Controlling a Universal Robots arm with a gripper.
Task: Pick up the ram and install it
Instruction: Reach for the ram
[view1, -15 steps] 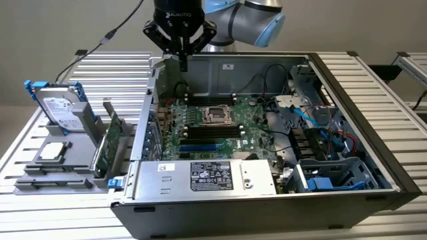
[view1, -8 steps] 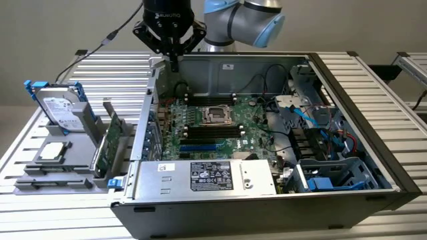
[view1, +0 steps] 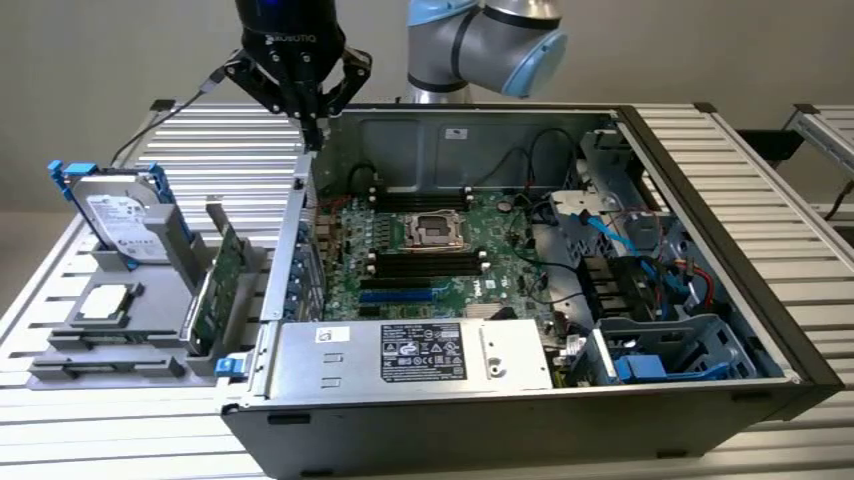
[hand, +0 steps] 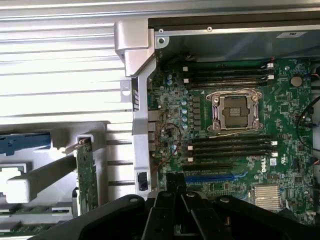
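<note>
My gripper (view1: 311, 138) hangs shut and empty above the left wall of the open computer case (view1: 300, 200). In the wrist view its black fingers (hand: 176, 182) are pressed together over the motherboard's edge. A thin green strip (hand: 35, 210), which looks like the ram, lies low in the grey holder (view1: 134, 335) on the exterior view's left, well apart from the gripper. The motherboard (view1: 427, 255) has several long black memory slots (hand: 232, 145) beside the processor socket (hand: 235, 111), and nothing stands in them.
A taller green expansion card (view1: 214, 290) stands on edge in the holder. A silver hard drive (view1: 118, 215) with blue rails stands behind it, and a small square chip lies flat. The power supply (view1: 414, 355) and drive cages (view1: 667, 350) fill the case's front.
</note>
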